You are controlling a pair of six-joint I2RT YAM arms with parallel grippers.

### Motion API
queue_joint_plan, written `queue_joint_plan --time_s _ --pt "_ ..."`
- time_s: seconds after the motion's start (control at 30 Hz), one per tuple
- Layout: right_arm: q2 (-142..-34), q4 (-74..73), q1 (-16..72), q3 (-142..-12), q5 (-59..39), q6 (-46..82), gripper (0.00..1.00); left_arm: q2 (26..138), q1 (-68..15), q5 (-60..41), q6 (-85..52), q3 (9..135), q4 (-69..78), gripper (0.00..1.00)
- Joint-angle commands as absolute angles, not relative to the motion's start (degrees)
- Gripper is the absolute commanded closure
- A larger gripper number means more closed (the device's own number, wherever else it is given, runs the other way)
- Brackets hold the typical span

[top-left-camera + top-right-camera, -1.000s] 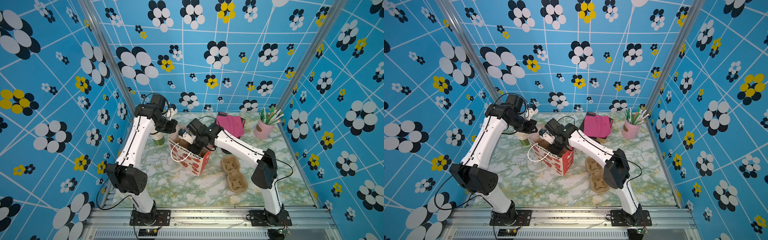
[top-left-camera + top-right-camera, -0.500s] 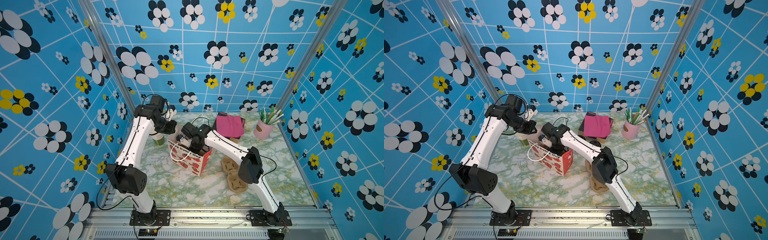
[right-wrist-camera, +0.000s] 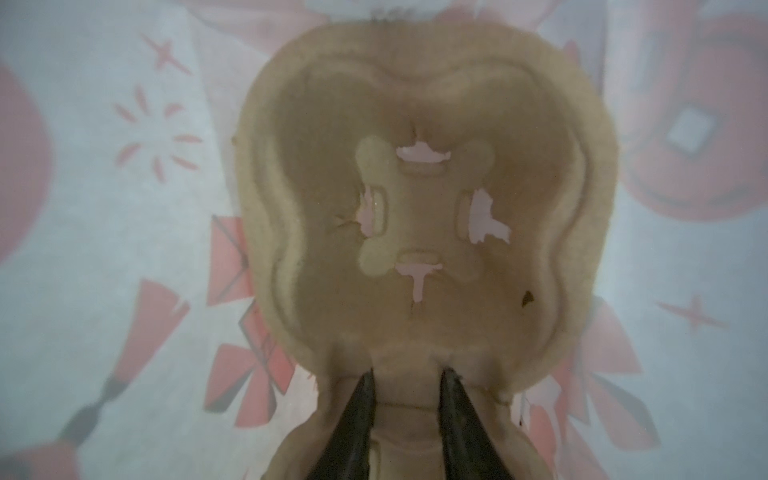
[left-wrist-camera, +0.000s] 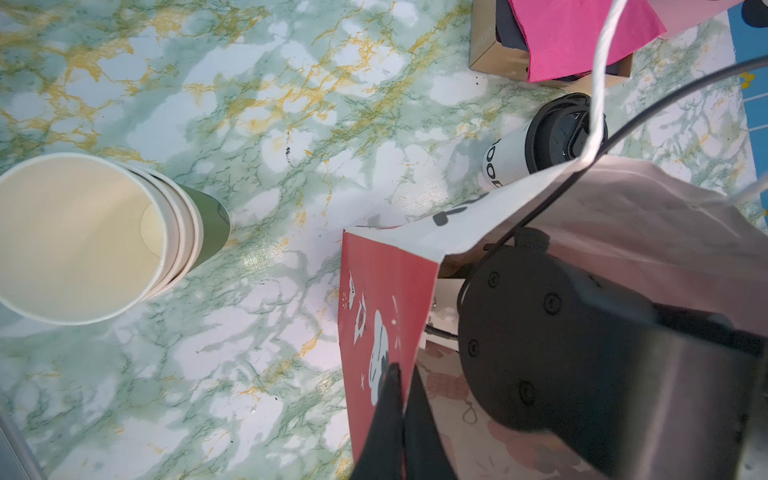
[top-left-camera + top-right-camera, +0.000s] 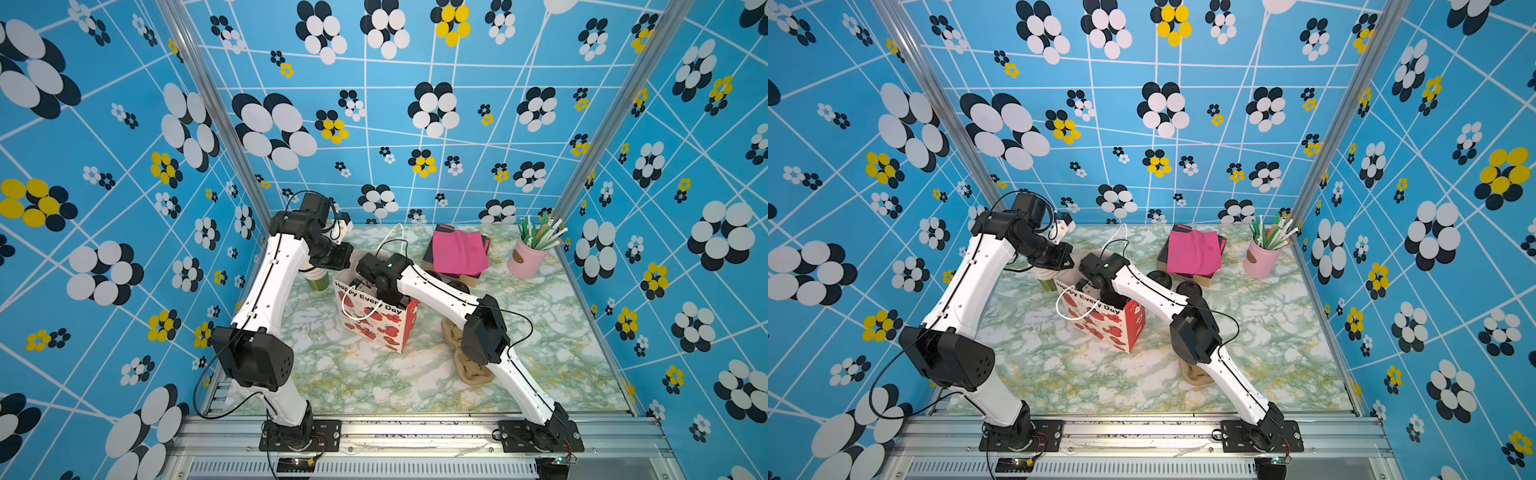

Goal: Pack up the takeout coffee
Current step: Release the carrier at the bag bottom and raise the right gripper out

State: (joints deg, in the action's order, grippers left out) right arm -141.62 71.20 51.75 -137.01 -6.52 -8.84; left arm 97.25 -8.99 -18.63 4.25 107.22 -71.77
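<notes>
Right wrist view, deep inside the gift bag (image 5: 374, 322): the right end effector (image 3: 409, 380) hangs over a pulp cup carrier (image 3: 419, 199) lying on the bag's floor. Its fingers (image 3: 358, 415) stand apart, flanking the carrier's middle ridge; whether they pinch it cannot be told. The left end effector (image 4: 402, 374) is clamped together on the bag's red side wall at the rim, holding the mouth wide. The takeout coffee (image 4: 536, 145) stands outside on the surface (image 5: 374, 386), just beside the bag at its 2 o'clock, toward the napkin box (image 4: 490, 58).

Seating the carrier flat looks like the step in hand. Doing it well means spreading the fingers fully, then lifting straight up, clear of the white cord handle (image 4: 597, 91).

In both top views the right arm stretches from its 5 o'clock base toward 11 o'clock, wrist bent down into the bag. The left arm arches up from 7 o'clock and folds down onto the rim.
</notes>
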Motion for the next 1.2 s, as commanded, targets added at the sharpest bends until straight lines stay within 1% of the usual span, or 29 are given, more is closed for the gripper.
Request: queue_joint_plan --time_s 0.0,0.27,0.47,0.93,1.17 --pt "-144.34 76.00 52.14 -138.63 -6.20 -9.02 0.70 94.66 -8.36 -19.34 5.10 106.22 -71.29 1.00" --pt "-147.19 78.64 52.62 -140.95 -5.80 -8.94 0.67 94.40 -8.31 -19.34 5.10 105.66 -70.98 1.00" --pt "-147.23 79.54 52.89 -142.84 -6.30 -8.81 0.64 94.07 -8.32 -19.00 5.03 105.48 -71.16 1.00" --pt "-136.85 76.69 53.32 -143.94 -8.53 -7.88 0.51 92.47 -8.35 -16.92 4.79 104.77 -72.68 1.00" --pt "-134.33 76.38 53.69 -144.03 -9.09 -8.28 0.43 91.77 -8.40 -15.35 5.09 104.60 -73.85 1.00"
